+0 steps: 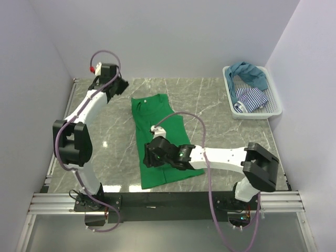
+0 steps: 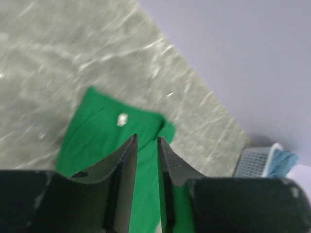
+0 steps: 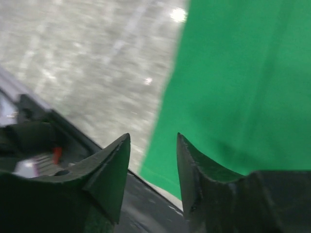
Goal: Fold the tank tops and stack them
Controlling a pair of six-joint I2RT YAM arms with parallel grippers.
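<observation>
One bright green tank top (image 1: 157, 121) lies flat and lengthwise on the marble table. Its neck end with a white label (image 2: 122, 119) points to the back. My left gripper (image 1: 119, 86) hovers off the top's far left corner. In the left wrist view its jaws (image 2: 147, 138) stand a narrow gap apart with nothing between them, the green top (image 2: 97, 131) below. My right gripper (image 1: 147, 156) is above the top's near left edge, open and empty (image 3: 153, 137), with green fabric (image 3: 243, 73) beneath. The teal-blue top (image 1: 249, 72) and the striped top (image 1: 251, 98) lie crumpled in the basket.
A white mesh basket (image 1: 229, 100) stands at the back right corner, also seen in the left wrist view as the basket (image 2: 255, 160). A black rail (image 3: 146, 208) runs along the table's near edge. Walls close in the left, back and right sides.
</observation>
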